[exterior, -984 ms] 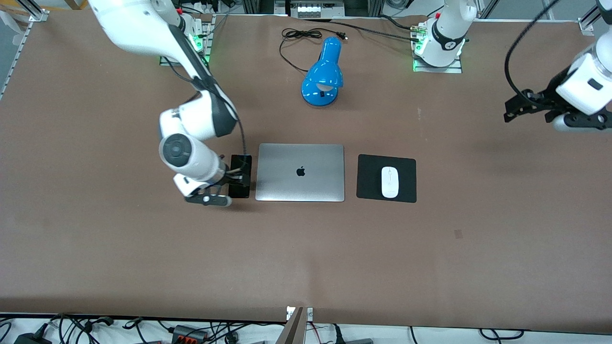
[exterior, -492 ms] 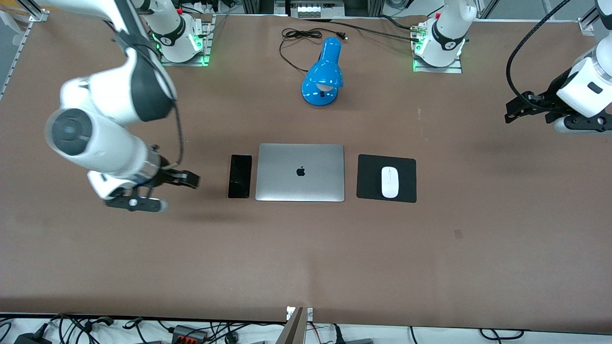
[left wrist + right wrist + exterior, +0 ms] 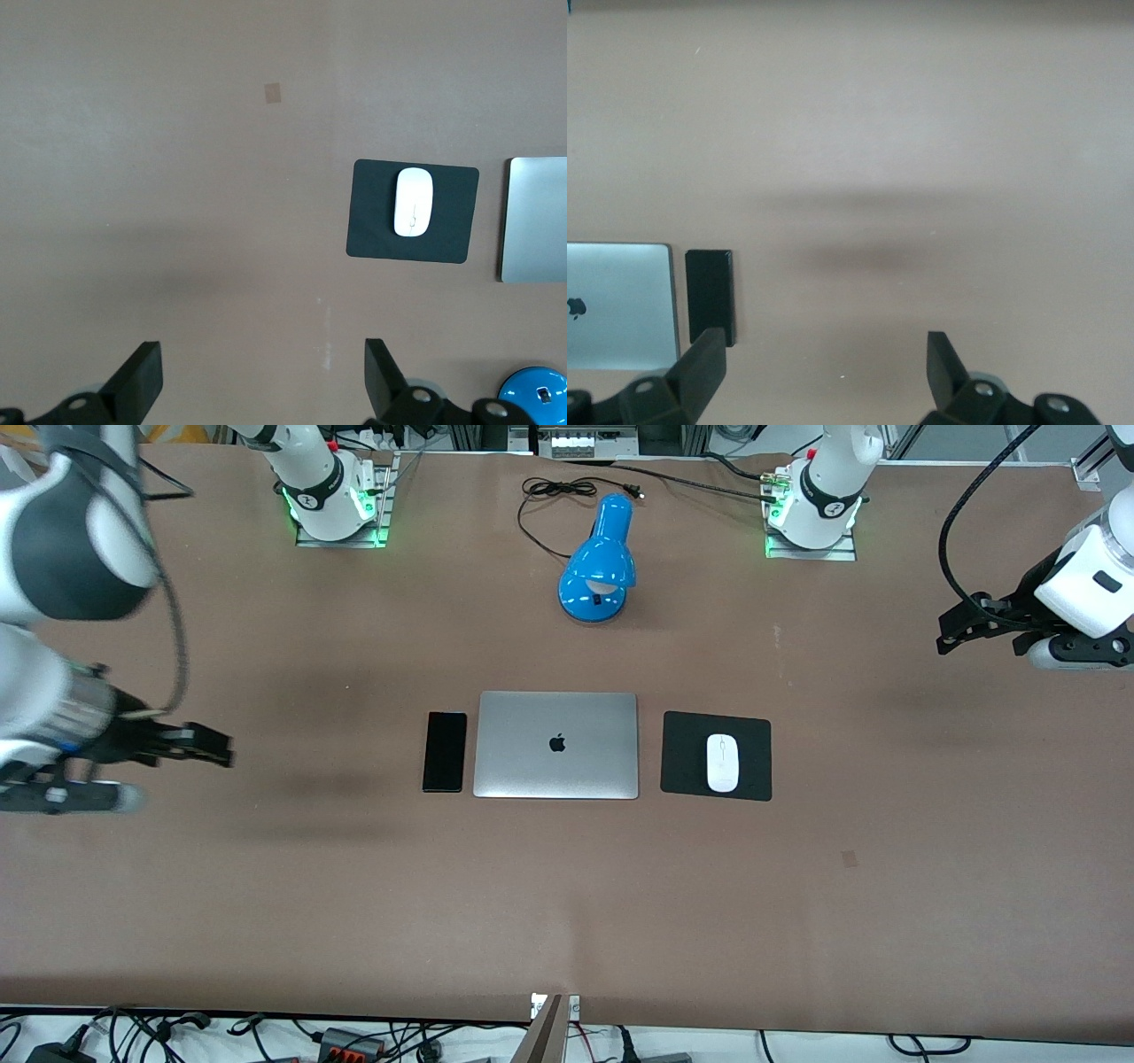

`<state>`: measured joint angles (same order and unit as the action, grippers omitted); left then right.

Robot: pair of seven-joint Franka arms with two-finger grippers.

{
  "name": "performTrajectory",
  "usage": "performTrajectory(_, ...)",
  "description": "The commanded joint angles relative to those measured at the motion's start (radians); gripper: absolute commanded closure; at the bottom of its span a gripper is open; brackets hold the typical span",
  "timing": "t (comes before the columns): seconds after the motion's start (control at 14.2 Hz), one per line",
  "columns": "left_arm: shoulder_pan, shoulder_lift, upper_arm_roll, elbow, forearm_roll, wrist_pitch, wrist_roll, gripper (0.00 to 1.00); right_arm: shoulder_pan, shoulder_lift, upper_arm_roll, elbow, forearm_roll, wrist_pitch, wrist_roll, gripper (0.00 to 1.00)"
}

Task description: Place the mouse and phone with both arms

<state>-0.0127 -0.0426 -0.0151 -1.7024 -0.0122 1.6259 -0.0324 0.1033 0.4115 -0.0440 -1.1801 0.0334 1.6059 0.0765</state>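
The black phone (image 3: 444, 751) lies flat on the table beside the closed silver laptop (image 3: 556, 745), on the right arm's side of it; it also shows in the right wrist view (image 3: 710, 295). The white mouse (image 3: 723, 763) rests on the black mouse pad (image 3: 687, 755) on the laptop's other flank, and shows in the left wrist view (image 3: 414, 202). My right gripper (image 3: 208, 747) is open and empty, up over bare table toward the right arm's end. My left gripper (image 3: 955, 629) is open and empty, up over bare table at the left arm's end.
A blue desk lamp (image 3: 600, 562) with a black cord (image 3: 545, 491) stands farther from the front camera than the laptop. A small tape mark (image 3: 849, 858) lies nearer the camera than the mouse pad. The arm bases (image 3: 335, 500) stand along the table's edge.
My right gripper has pulled away toward the right arm's end of the table. The phone stays beside the laptop. The left arm has barely moved.
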Motion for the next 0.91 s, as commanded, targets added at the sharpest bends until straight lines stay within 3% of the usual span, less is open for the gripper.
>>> performTrajectory(0.0,0.0,0.009,0.001,0.021,-0.006,-0.012,0.023,0.0,-0.063,-0.088,0.019,-0.071,0.002,0.003,-0.059,0.0)
performTrajectory(0.35,0.002,0.01,0.007,0.021,-0.006,-0.02,0.029,0.0,-0.094,-0.163,0.019,-0.153,-0.013,0.02,-0.11,0.0)
performTrajectory(0.84,0.002,0.01,0.007,0.021,-0.006,-0.024,0.028,0.0,-0.088,-0.388,0.023,-0.501,-0.056,0.166,-0.121,0.0)
